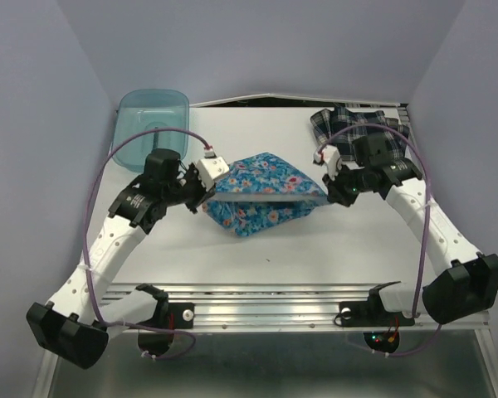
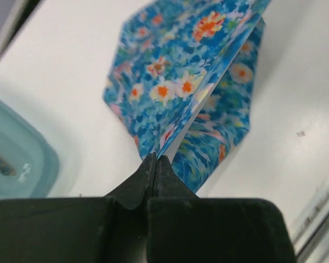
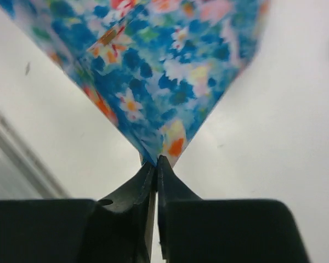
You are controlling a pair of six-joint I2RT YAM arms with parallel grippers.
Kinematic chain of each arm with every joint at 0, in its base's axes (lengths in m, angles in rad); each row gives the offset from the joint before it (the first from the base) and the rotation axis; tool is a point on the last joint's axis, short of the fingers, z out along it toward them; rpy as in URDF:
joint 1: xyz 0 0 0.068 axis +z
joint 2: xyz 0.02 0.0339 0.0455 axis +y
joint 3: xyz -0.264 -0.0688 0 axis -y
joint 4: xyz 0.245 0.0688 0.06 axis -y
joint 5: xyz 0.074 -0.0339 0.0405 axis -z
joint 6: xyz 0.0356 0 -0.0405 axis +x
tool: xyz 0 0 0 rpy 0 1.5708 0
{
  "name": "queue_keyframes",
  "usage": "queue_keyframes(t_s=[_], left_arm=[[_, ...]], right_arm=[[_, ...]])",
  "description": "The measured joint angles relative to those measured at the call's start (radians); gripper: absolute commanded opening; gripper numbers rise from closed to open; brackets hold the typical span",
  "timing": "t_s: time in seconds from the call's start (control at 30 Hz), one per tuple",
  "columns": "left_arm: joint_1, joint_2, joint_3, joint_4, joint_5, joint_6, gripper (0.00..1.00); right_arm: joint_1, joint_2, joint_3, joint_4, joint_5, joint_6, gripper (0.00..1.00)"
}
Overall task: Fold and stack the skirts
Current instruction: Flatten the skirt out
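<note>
Desk (image 1: 257,257): flowered skirt (image 1: 261,195) at frame centre, doubled over, both ends lifted. Plaid skirt (image 1: 349,120) crumpled, upper right. Teal bin (image 1: 153,124) upper left, contents unclear. Left hand (image 2: 155,160) and right hand (image 3: 156,160) each pinch a corner of the flowered skirt.

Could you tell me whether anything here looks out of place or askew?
Only the plaid skirt, lying rumpled in the far right corner. The floral skirt is pinched by the left gripper and the right gripper.
</note>
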Motion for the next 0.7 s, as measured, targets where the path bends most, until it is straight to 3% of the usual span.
queue_keyframes(t_s=[0.03,0.07,0.1,0.13,0.2,0.3,0.4,0.5,0.53,0.7], left_arm=[[-0.003,-0.015,-0.049,-0.035,0.047,0.045,0.25],[-0.010,-0.020,-0.081,-0.057,0.069,0.070,0.33],[-0.025,-0.018,-0.119,-0.090,0.084,0.101,0.40],[-0.043,-0.014,-0.140,-0.113,0.087,0.122,0.49],[-0.124,0.011,-0.191,-0.181,0.100,0.164,0.62],[-0.215,0.030,-0.198,-0.242,0.126,0.194,0.67],[-0.225,0.042,-0.139,-0.299,0.136,0.200,0.68],[-0.215,0.078,-0.014,-0.297,0.151,0.184,0.83],[-0.205,0.088,0.014,-0.283,0.161,0.160,0.83],[0.035,0.268,0.198,-0.136,0.222,-0.038,0.75]], right_arm=[[-0.002,-0.017,-0.049,-0.056,-0.052,-0.045,0.25],[-0.003,-0.025,-0.087,-0.105,-0.077,-0.079,0.40],[0.000,-0.026,-0.122,-0.153,-0.100,-0.101,0.69],[0.006,-0.025,-0.158,-0.208,-0.115,-0.140,0.80],[0.012,-0.008,-0.195,-0.301,-0.145,-0.179,0.92],[0.022,0.019,-0.173,-0.390,-0.199,-0.212,0.93],[0.026,0.056,-0.055,-0.441,-0.252,-0.196,0.93],[0.021,0.094,0.058,-0.415,-0.291,-0.127,0.91],[0.017,0.106,0.079,-0.394,-0.301,-0.086,0.89],[-0.085,0.286,0.180,-0.246,-0.333,0.156,0.75]])
